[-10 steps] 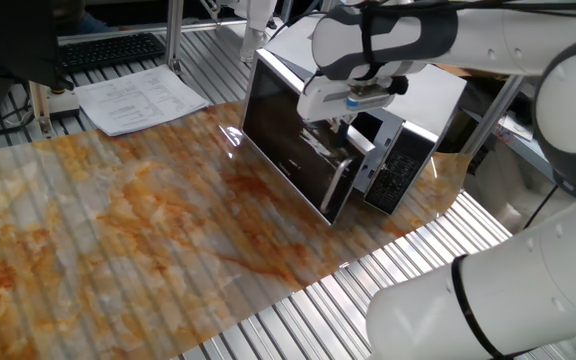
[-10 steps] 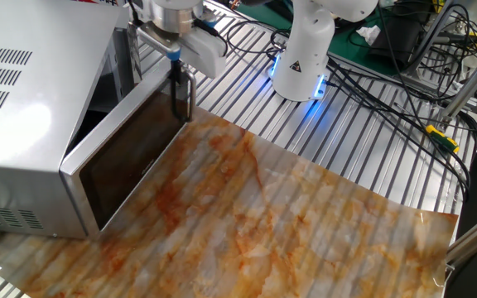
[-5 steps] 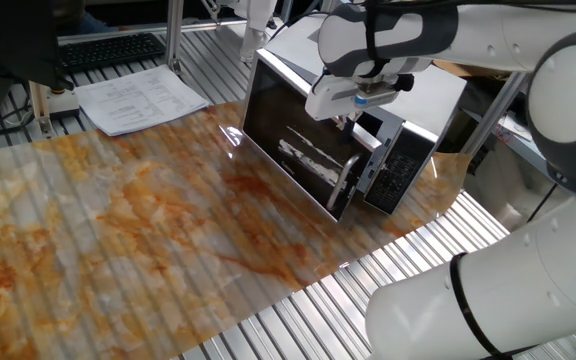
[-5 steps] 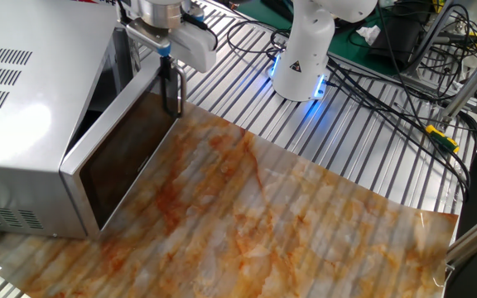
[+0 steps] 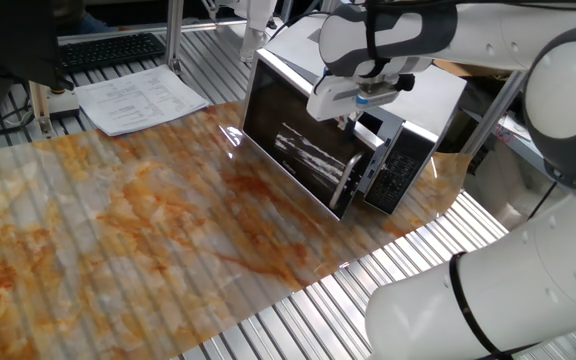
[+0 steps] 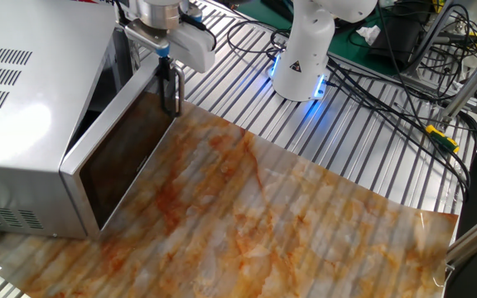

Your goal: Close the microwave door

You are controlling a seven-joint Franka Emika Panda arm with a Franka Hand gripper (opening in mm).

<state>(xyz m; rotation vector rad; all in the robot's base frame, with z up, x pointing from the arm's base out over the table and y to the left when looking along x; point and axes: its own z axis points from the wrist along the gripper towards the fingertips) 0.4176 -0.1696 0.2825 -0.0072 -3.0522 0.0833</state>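
Observation:
The white microwave (image 6: 23,99) stands at the left of the other fixed view and at the upper middle of one fixed view (image 5: 428,95). Its door (image 5: 293,150) is dark glass with a silver bar handle (image 5: 348,183). The door (image 6: 122,157) stands slightly ajar, with a narrow dark gap along its top. The black keypad panel (image 5: 398,170) is beside the handle. My gripper (image 6: 171,101) points down with its black fingers together, pressed against the door's outer face at its free edge. It holds nothing. In one fixed view the gripper (image 5: 353,122) sits just above the handle.
An orange-marbled mat (image 5: 138,220) covers the slatted table in front of the microwave. Papers (image 5: 138,100) and a keyboard (image 5: 108,48) lie at the back left. The arm's base (image 6: 305,58) and several cables (image 6: 404,74) are behind the mat.
My gripper moved toward the microwave and pushed the door's free edge inward, so the gap narrowed. In the last half second almost nothing moved.

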